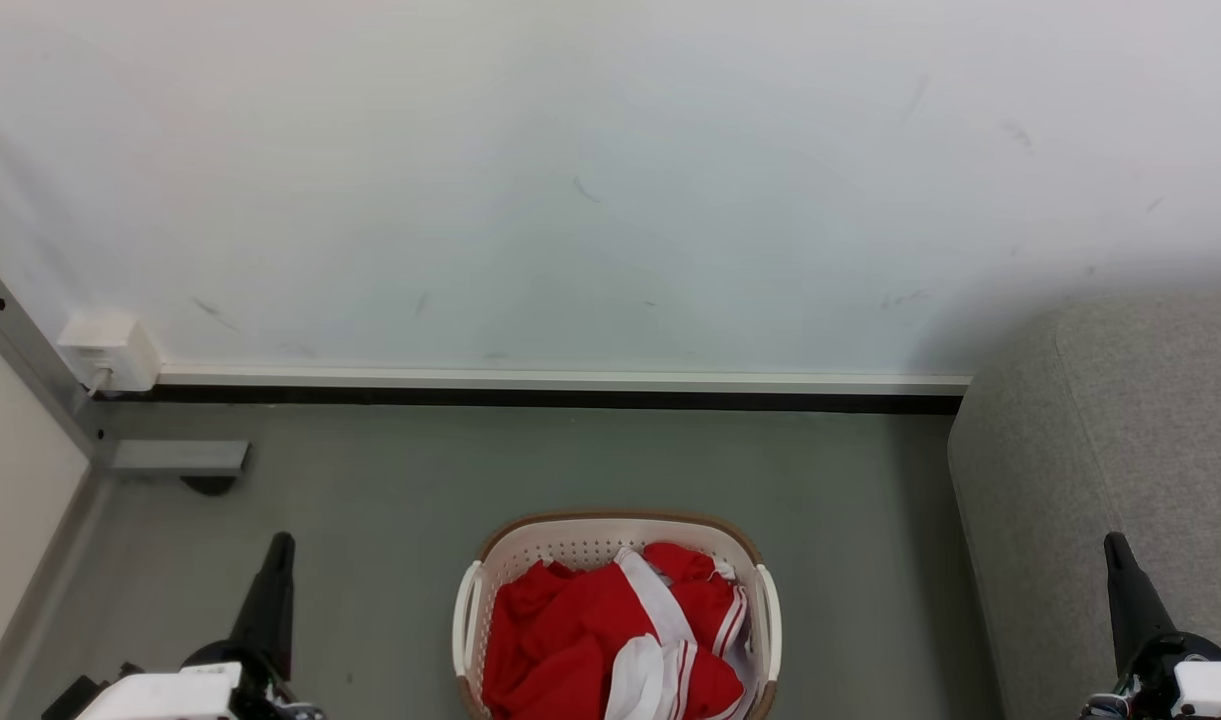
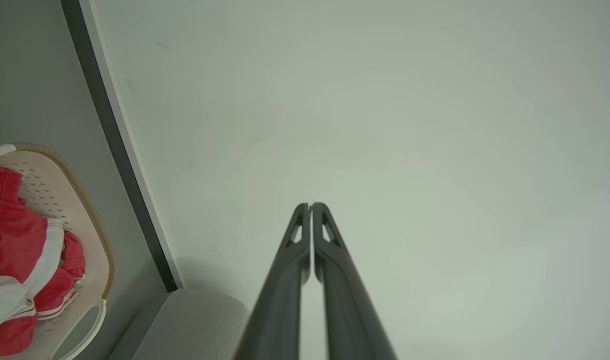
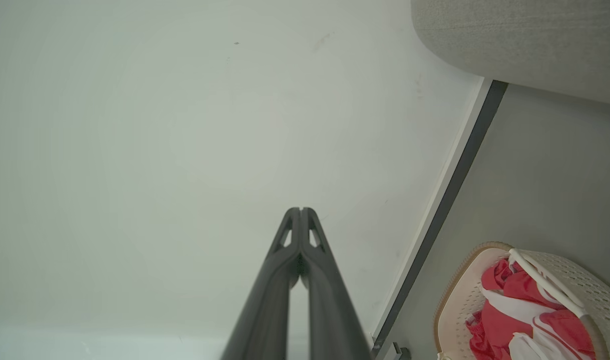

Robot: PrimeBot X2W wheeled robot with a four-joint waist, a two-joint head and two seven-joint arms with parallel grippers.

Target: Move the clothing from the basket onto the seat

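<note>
While the clothing (image 1: pixel 590 640) lies bunched inside the basket (image 1: pixel 570 545), its red folds and white striped trim are seen heaped within the brown rim. The basket is set on the grey floor (image 1: pixel 420 480), low in the middle of the head view, a little way out from the white wall (image 1: pixel 570 180) and its dark-edged skirting (image 1: pixel 570 381). The seat (image 1: pixel 1120 450) is found to the basket's right, apart from it, with bare floor between them and its rounded end near the wall. The left gripper (image 2: pixel 310 205) is seen off to the basket's left, fingers pressed together at the tips, nothing pinched, and pointed at the wall. The right gripper (image 3: pixel 301 209) is seen against the seat's front in the head view, likewise pressed together and empty. A white socket box (image 1: pixel 110 352) is mounted at the far left.
</note>
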